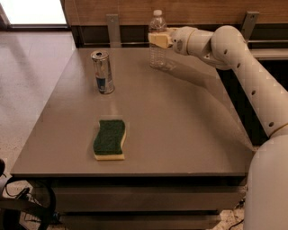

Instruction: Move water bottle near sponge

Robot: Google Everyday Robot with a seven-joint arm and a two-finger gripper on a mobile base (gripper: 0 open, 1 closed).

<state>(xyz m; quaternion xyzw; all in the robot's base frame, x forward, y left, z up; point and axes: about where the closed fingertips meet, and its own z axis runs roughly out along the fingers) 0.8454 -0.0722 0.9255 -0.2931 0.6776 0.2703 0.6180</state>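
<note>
One gripper (156,39) clamped round upright water bottle (158,57) at far edge of table (189,134); sponge (109,138) well apart.

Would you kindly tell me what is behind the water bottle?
A wooden wall panel above a dark gap stands behind the water bottle. The claw at the bottle's upper part covers what lies behind that part.

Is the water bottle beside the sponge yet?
No, the water bottle stands at the far edge of the table, gripper at it, far from the sponge.
</note>
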